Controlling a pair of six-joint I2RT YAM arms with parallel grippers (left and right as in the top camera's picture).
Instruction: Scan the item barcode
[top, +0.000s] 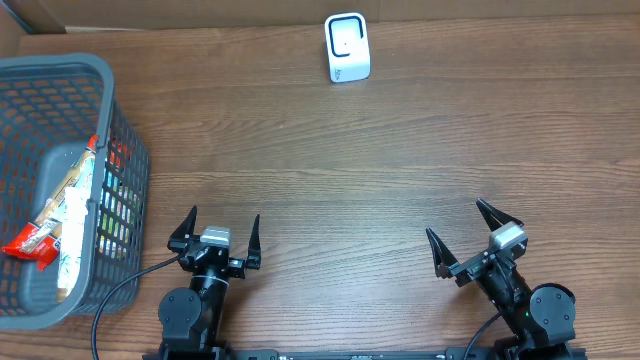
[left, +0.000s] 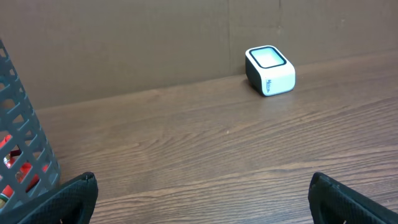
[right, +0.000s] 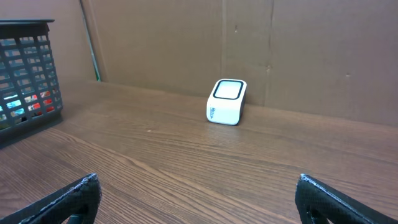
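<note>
A small white barcode scanner (top: 347, 47) stands at the back of the wooden table, also in the left wrist view (left: 270, 70) and the right wrist view (right: 226, 102). Packaged snack items (top: 62, 212) lie inside a grey plastic basket (top: 70, 73) at the left. My left gripper (top: 222, 228) rests near the front edge, just right of the basket, open with nothing between its fingers. Over at the front right my right gripper (top: 468, 232) is also open and empty. Both stand far from the scanner.
A brown cardboard wall (right: 280, 50) runs along the back of the table behind the scanner. A black cable (top: 125, 285) curves from the left arm's base past the basket's front corner. The basket's mesh wall (left: 18, 155) fills the left edge of the left wrist view.
</note>
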